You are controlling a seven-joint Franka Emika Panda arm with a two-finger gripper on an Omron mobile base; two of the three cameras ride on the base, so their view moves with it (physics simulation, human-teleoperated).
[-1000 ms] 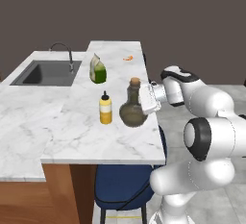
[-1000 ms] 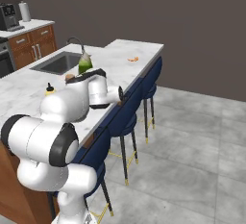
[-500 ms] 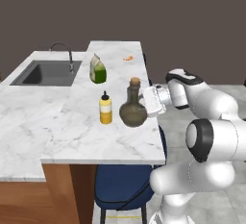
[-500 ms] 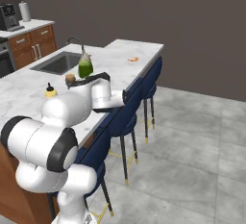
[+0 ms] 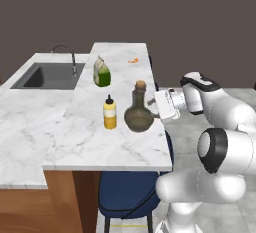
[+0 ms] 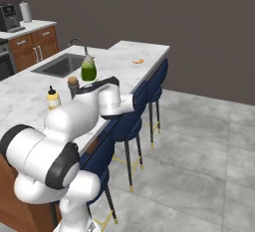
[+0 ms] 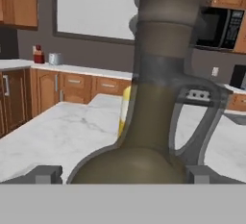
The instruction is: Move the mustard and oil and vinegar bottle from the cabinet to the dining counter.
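**A:** Where did the two bottles stand, and why there?

**B:** Both stood upright on the long white grey-veined marble tabletop (image 5: pixel 75 142), near its right edge above the blue stools (image 6: pixel 130 126). The dark olive-brown round-bellied glass flask with narrow neck, side handle and cork stopper (image 5: pixel 138 111) was just right of the small yellow squeeze bottle with a dark pointed nozzle cap (image 5: pixel 109 113), near it but apart. That slab is the dining counter the task names, so I judged both as delivered.

**A:** And the claw?

**B:** The white arm's two-finger claw (image 7: pixel 122 174) sat level with the flask's belly, its jaws spread wide to either side with a gap at each tip, holding nothing. In the hand view the flask (image 7: pixel 158 103) loomed right in front, the yellow bottle (image 7: pixel 125 110) peeking from behind its neck. I took that as a release: the flask bore its own weight on its flat base.

**A:** Materials?

**B:** The flask looked smooth and glossy, heavy-bottomed and stable, though its looped handle could snag a fingertip on the way out. The mustard looked like soft plastic, tall and narrow, easier to tip. A green-and-white pouch (image 5: pixel 101 72) stood farther along, the sink (image 5: pixel 47 75) to the far left.
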